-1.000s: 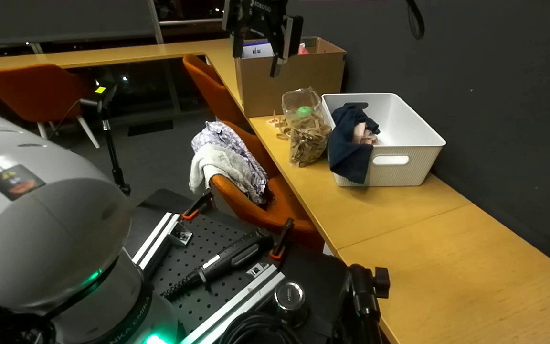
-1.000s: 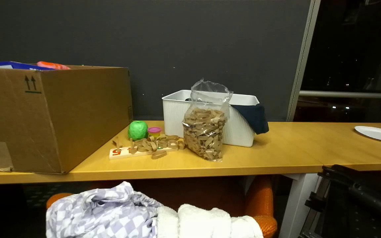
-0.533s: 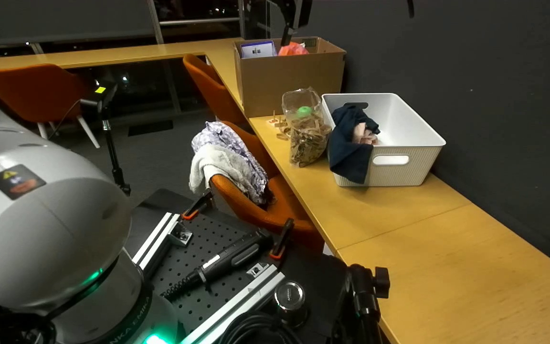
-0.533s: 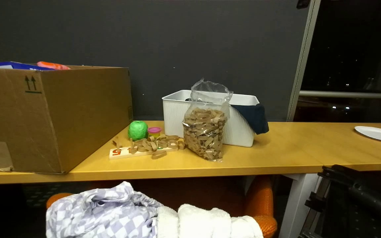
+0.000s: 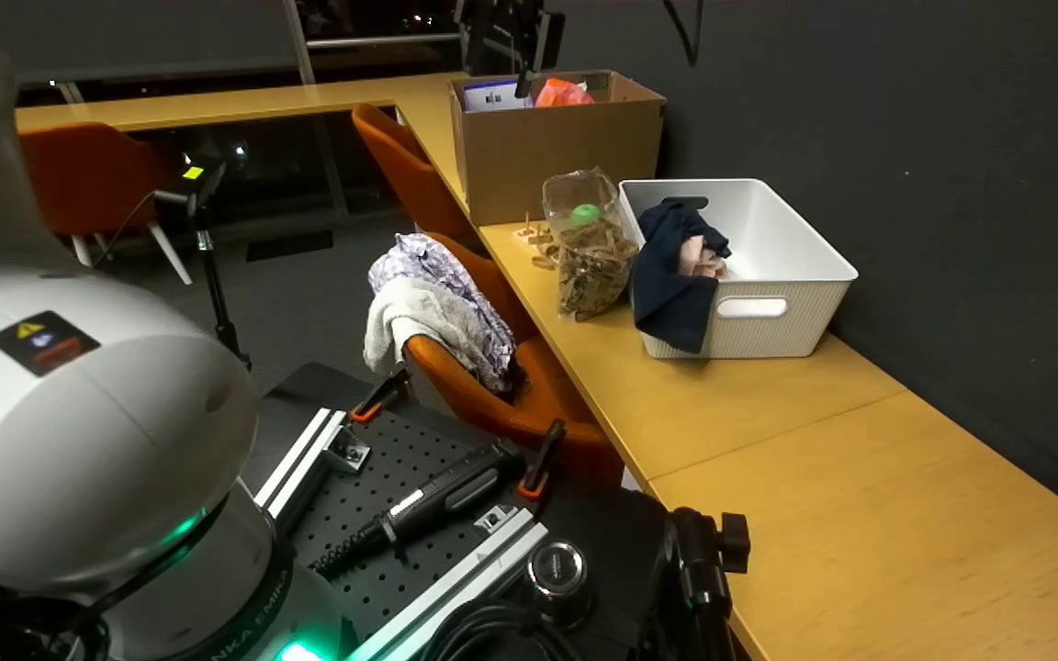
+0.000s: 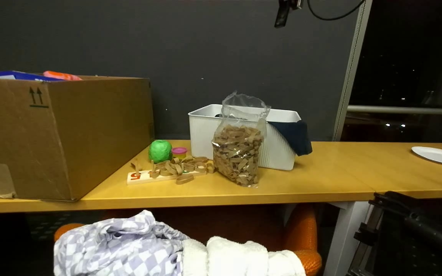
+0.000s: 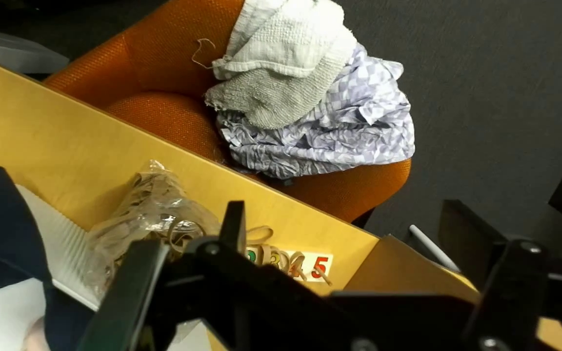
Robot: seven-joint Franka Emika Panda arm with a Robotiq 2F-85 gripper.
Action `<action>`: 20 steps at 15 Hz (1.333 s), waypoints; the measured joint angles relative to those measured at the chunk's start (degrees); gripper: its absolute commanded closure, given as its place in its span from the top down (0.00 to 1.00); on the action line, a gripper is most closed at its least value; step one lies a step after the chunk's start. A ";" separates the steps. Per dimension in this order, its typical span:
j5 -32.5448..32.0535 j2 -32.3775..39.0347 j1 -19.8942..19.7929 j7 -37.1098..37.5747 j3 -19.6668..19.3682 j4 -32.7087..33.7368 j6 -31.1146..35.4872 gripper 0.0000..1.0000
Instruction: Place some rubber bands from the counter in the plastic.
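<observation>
since the jaws stand wide apart with nothing in them, lower them slowly over the loose rubber bands (image 6: 173, 169) near the edge of the table (image 6: 340, 168) by the chair (image 6: 303, 230), pinching lightly, clear of the plastic bag (image 6: 238, 153)

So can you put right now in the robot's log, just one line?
gripper: open, in midair, nothing gripped | loose rubber bands: beside plastic bag | bag: standing, other bands inside

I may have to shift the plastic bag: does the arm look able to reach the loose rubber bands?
Probably yes: the open gripper hangs higher, and nothing covers the loose rubber bands, though the plastic bag beside them and the number-board pegs among them could crowd it.
</observation>
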 measured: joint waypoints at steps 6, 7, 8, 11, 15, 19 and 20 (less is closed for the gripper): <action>0.00 14.04 1.01 4.22 1.65 8.01 6.19 1.00; 0.00 16.53 1.11 4.75 1.74 9.56 7.04 1.00; 0.00 18.99 1.25 5.37 1.82 11.29 7.64 1.00; -0.11 25.71 1.81 7.25 1.96 17.27 7.74 1.00; -3.59 34.03 3.03 8.23 1.96 26.76 5.42 1.00; -6.85 41.92 3.86 10.01 1.90 37.86 -0.11 1.00; -7.30 43.80 3.90 10.12 1.90 40.50 -1.09 1.00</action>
